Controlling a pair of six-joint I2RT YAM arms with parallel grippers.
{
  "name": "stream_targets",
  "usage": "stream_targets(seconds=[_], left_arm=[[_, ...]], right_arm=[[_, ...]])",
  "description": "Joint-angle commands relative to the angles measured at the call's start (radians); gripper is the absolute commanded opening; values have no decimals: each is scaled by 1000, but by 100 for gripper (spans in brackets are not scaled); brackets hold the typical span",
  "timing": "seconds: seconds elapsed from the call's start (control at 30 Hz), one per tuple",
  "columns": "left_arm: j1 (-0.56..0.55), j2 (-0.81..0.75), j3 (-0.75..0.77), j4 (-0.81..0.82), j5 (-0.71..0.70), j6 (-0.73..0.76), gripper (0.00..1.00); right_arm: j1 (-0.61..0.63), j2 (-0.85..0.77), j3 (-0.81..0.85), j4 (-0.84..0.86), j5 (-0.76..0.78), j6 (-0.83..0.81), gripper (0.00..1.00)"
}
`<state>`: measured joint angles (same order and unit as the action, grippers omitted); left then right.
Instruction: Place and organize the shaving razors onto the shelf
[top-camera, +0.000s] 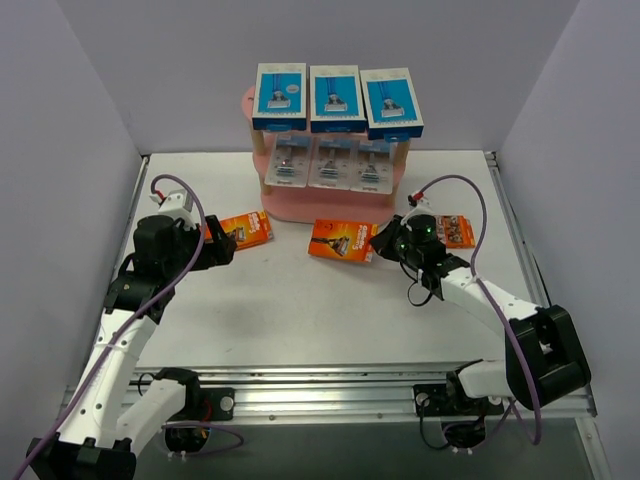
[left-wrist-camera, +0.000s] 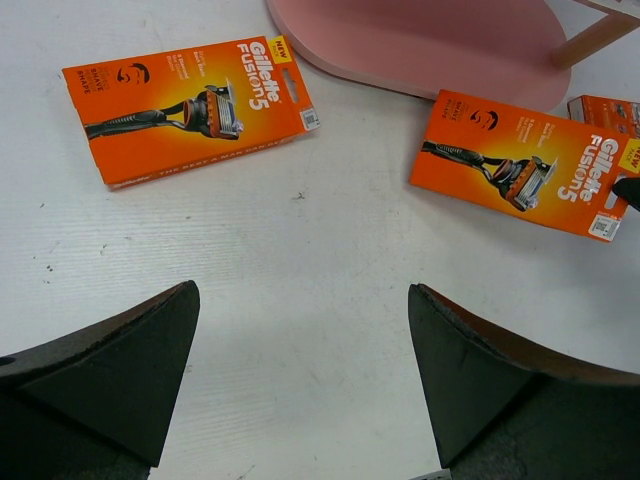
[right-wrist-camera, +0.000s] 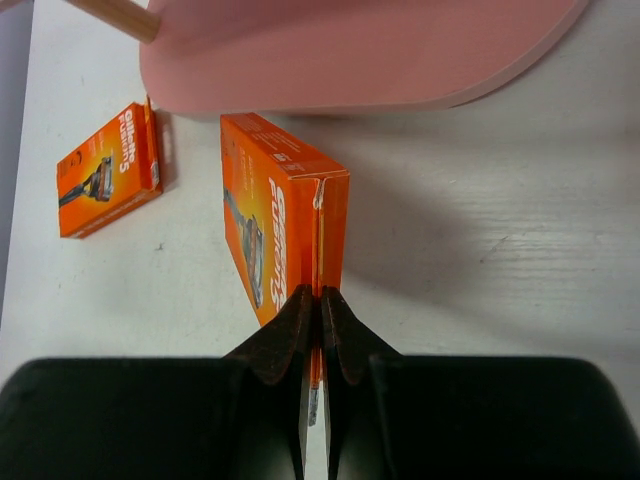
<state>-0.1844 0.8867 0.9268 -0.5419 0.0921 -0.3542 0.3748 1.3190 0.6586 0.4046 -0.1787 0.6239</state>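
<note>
1. Evidently the right gripper (right-wrist-camera: 320, 295) is pinched shut on the held orange card (right-wrist-camera: 280, 215) by its thin edge, probably to carry it onto the shelf (right-wrist-camera: 350, 50) just beyond.
2. Meanwhile the left gripper (left-wrist-camera: 302, 292) gapes wide and empty; the loose orange card (left-wrist-camera: 190, 105) lies ahead-left, awaiting pickup.

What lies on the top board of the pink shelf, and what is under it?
Three blue-and-white razor boxes lie there side by side. Beneath, three clear blister packs show; their far ends are out of sight under the top board.

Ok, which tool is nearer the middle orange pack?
Right. The right tool is shut on the edge of the middle orange pack; the left tool hangs open to its left, by another orange pack.
</note>
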Motion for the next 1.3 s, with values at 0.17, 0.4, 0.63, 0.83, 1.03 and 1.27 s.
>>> stream_targets(seconds=[0.17,0.4,0.63,0.83,1.03,1.27], left_arm=[[-4,-9,21,20,20,17,94],[-4,-11,20,23,26,17,94],[-3,-6,21,23,34,17,94],[-4,-8,21,25,34,17,94],[-3,-6,20,25,40,17,94],[-4,-6,20,26,41,15,94]], right_arm=[[-45,49,56,63,111,-13,0],[-73,82,26,149,148,86,0],[-112,111,-31,243,146,221,0],[-112,154,-60,304,162,325,0],[-102,194,-105,402,212,453,0],[-63,230,-145,482,301,618,0]])
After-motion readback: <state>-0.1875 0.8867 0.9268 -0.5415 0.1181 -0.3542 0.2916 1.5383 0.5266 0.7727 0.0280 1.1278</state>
